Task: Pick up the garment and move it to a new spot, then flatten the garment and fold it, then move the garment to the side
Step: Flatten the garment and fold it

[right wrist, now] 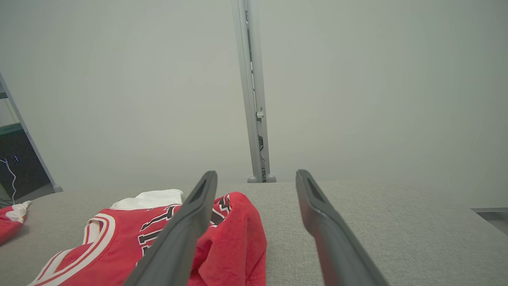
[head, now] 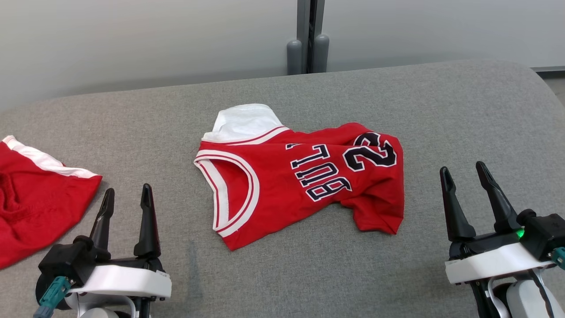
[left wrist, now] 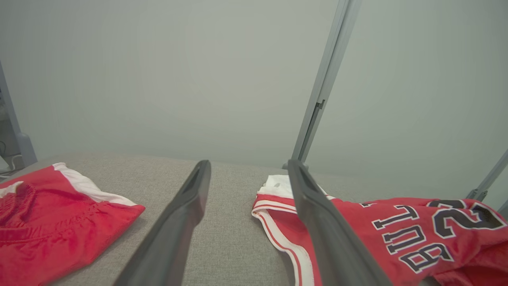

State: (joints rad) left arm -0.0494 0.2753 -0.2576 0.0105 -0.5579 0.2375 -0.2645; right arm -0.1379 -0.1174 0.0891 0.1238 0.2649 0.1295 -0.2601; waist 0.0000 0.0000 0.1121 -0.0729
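Note:
A red sleeveless jersey (head: pixel 282 176) with white trim and dark lettering lies crumpled in the middle of the grey padded table (head: pixel 441 115), a white part folded out at its top. It also lies at the right of the left wrist view (left wrist: pixel 397 238) and at the lower left of the right wrist view (right wrist: pixel 119 238). My left gripper (head: pixel 127 198) hovers open at the lower left, short of the jersey, with nothing between its fingers. My right gripper (head: pixel 463 172) stands open at the lower right, apart from the jersey's right edge.
Red shorts (head: pixel 31 194) with a white stripe lie at the table's left edge, close to my left gripper, and appear as well in the left wrist view (left wrist: pixel 51 222). A grey post (head: pixel 309 35) stands behind the table against the pale wall.

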